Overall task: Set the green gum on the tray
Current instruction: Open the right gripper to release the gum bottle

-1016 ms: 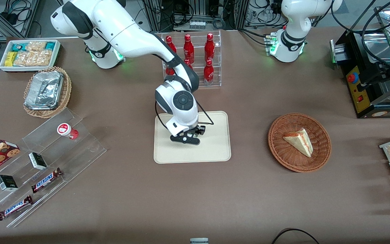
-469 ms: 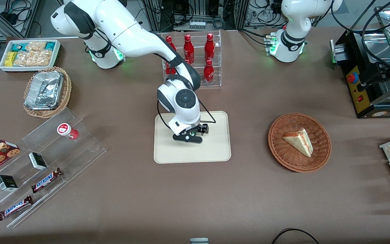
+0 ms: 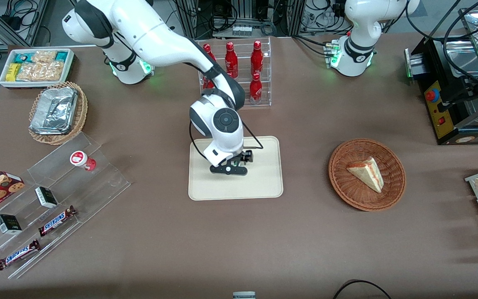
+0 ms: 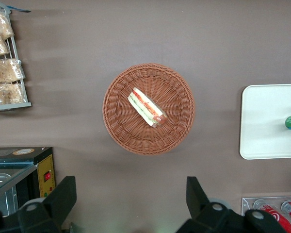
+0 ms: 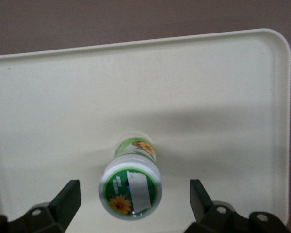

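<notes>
I saw the tray (image 3: 264, 187) lying mid-table, my gripper (image 5: 135, 206) hovering above it with jaws spread wide and apart from the green gum (image 5: 131, 182), which stood upright on the tray's surface.

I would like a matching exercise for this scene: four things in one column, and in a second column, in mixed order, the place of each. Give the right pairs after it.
Things
1. green gum
2. gripper
3. sandwich wedge
4. red gum canister

Places
A. in the brown wicker basket
B. on the clear stepped stand
C. standing on the tray
D. above the tray, open, a finger on each side of the green gum without touching it

Pairs: 1-C, 2-D, 3-A, 4-B
</notes>
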`<action>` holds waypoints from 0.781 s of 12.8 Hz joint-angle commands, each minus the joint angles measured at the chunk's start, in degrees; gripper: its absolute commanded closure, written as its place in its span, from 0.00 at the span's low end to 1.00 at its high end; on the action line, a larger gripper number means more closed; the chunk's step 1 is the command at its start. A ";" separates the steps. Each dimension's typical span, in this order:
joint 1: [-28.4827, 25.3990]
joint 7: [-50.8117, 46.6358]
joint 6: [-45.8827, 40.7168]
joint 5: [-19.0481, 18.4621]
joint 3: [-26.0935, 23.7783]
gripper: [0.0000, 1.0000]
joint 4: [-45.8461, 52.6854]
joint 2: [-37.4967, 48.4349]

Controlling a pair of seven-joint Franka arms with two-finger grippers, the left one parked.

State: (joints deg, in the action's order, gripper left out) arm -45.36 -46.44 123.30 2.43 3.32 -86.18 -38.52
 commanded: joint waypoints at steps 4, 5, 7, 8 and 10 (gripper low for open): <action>3.86 7.31 -12.19 0.03 -0.16 0.00 -0.13 8.80; 5.09 9.50 -14.30 0.11 -0.16 0.00 -0.05 9.94; 8.16 14.68 -18.43 0.29 -0.25 0.00 -0.04 12.31; 10.01 17.84 -20.80 1.25 -0.25 0.00 -0.04 13.37; 14.66 23.82 -24.93 3.79 -0.25 0.00 -0.04 15.48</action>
State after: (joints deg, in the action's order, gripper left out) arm -34.65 -27.75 102.13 3.67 3.62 -85.73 -25.66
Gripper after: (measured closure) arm 0.000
